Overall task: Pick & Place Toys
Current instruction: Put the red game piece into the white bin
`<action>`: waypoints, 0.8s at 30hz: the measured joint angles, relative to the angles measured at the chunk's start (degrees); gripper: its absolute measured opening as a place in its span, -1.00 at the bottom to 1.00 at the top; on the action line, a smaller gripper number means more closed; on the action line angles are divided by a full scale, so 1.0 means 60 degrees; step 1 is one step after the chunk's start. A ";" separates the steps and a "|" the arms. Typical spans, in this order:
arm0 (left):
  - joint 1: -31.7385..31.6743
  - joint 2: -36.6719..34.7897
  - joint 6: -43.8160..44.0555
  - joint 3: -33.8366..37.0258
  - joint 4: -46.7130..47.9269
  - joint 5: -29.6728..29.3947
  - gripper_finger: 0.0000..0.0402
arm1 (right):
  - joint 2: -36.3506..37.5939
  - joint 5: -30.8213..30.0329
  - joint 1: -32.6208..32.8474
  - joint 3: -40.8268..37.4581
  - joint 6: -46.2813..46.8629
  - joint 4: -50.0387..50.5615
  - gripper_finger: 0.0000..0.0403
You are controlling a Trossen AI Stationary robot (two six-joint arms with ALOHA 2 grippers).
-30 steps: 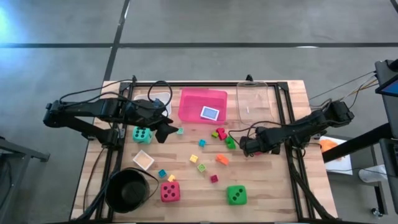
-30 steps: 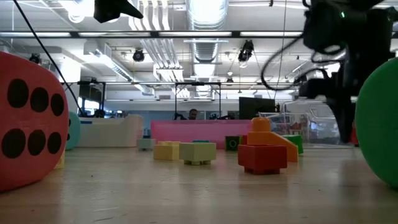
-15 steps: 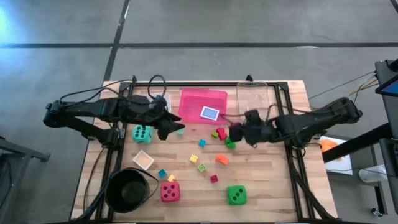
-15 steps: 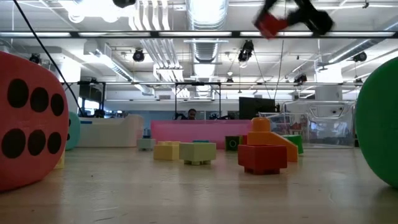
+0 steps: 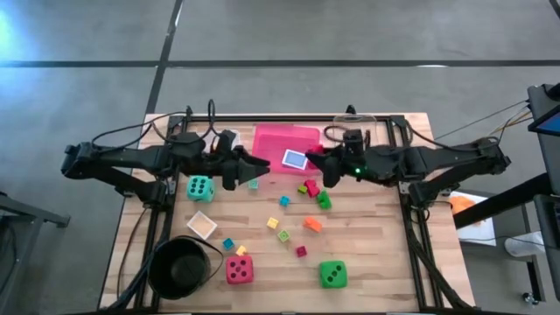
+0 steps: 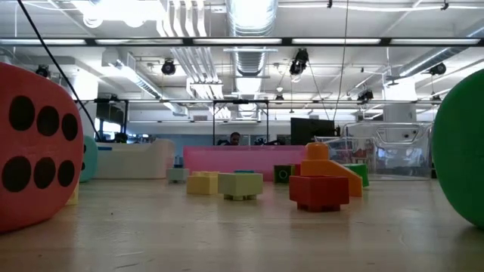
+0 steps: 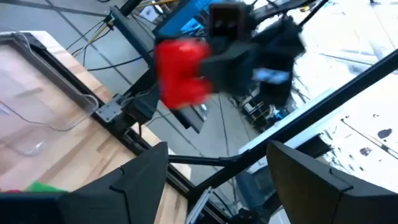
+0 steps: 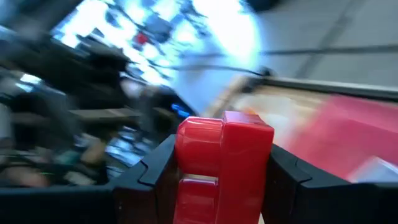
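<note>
My right gripper (image 8: 224, 186) is shut on a red block (image 8: 224, 162), high above the table in front of the pink tray (image 5: 278, 140). My left gripper (image 7: 217, 186) faces it from the left, open and holding nothing; its view shows the red block (image 7: 180, 71) ahead. In the high view the left gripper (image 5: 255, 165) and right gripper (image 5: 320, 168) point at each other. On the table rest a teal die (image 5: 199, 187), a red die (image 5: 239, 269), a green die (image 5: 332, 274) and several small blocks (image 5: 312, 224). A card (image 5: 296, 159) lies in the pink tray. My right gripper pinches the red block by two opposite sides (image 8: 264, 168) between its two fingers (image 8: 289, 186). The fingers lie about level and come from the table's right. The block is lifted clear of the table, and its free end (image 7: 174, 81) sticks out past the fingertips toward my left gripper.
A clear tray (image 5: 354, 140) stands at the far right and a white tray (image 5: 224, 140) under my left arm. A black bowl (image 5: 182, 267) sits at the near left, with a small pale square (image 5: 201, 225) beside it. In the low view the dice (image 6: 38, 143) flank the blocks (image 6: 319, 189).
My right gripper has risen from the table with the red block and gone toward the far-left. It has tipped from pointing down to about level, and the block is now lifted clear. My left gripper has tipped up to level and edged toward the right.
</note>
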State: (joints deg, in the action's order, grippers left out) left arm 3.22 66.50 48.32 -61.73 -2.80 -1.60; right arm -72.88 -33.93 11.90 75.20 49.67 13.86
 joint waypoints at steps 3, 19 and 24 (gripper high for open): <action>-0.0002 0.0157 -0.0014 0.0015 -0.0490 0.0017 0.38 | -0.0144 0.0289 0.0002 -0.0055 -0.0572 -0.1421 -0.24; -0.0011 0.0824 -0.0264 -0.0074 -0.1842 0.0515 0.60 | -0.1716 0.1619 -0.0375 0.1412 -0.1770 -0.2648 -0.24; -0.0011 0.0849 -0.0700 -0.0193 -0.2117 0.0370 0.83 | -0.1956 0.1737 -0.0403 0.1682 -0.1782 -0.2637 -0.24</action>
State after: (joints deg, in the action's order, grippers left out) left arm 3.16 71.59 44.12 -62.89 -15.50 0.62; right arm -84.62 -23.51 9.48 85.29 38.98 -1.96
